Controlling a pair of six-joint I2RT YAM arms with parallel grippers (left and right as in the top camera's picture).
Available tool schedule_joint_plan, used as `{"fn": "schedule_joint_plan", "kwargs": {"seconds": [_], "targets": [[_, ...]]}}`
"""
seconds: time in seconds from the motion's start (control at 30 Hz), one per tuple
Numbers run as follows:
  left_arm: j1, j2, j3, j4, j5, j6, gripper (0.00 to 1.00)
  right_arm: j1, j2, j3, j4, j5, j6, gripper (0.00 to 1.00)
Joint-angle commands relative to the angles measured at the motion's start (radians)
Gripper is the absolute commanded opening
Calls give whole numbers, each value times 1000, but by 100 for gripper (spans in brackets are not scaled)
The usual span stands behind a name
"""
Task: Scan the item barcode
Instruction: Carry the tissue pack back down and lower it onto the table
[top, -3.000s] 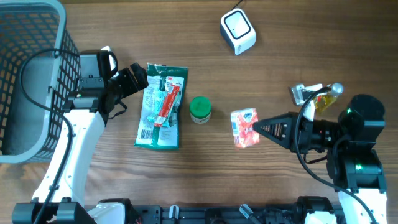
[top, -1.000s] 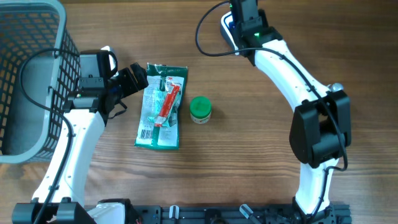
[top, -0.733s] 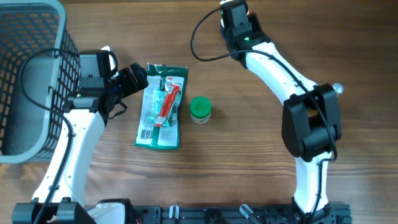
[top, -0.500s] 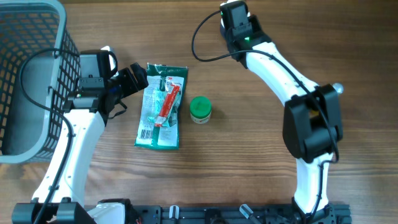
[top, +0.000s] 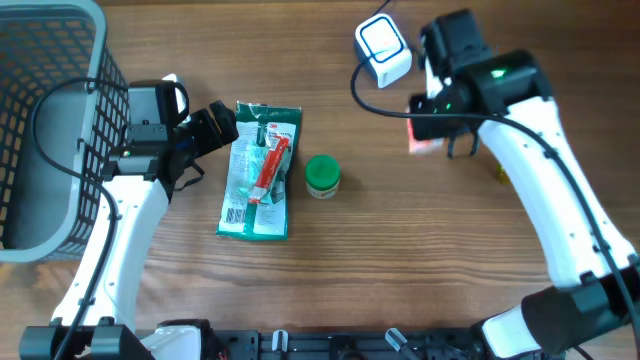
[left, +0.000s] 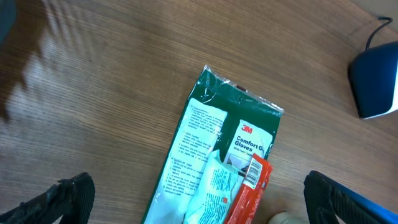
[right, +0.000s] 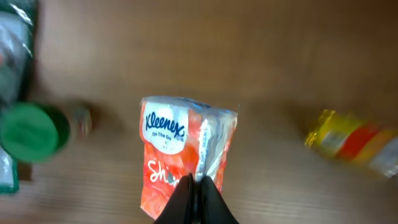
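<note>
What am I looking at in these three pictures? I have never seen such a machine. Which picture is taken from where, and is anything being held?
These are two robot arms at a wooden table. Each arm ends in a two-finger gripper. One picture looks down from above. The other two come from a small camera on each wrist. On the table lie a glove pack, a green-lidded jar, a white scanner and a yellow bottle. A basket stands at the left. The right gripper is shut on a tissue pack and holds it near the scanner. The left gripper is open and holds nothing, beside the glove pack.
</note>
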Motion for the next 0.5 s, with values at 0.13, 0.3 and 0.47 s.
{"fn": "schedule_joint_plan", "kwargs": {"seconds": [0.13, 0.3, 0.47], "targets": [[4, -13, 16, 2, 11, 6, 100, -1, 21, -364, 108, -54, 224, 4], [4, -13, 16, 2, 11, 6, 100, -1, 21, -497, 193, -54, 223, 4], [4, -13, 16, 2, 11, 6, 100, -1, 22, -533, 231, -50, 224, 5]]}}
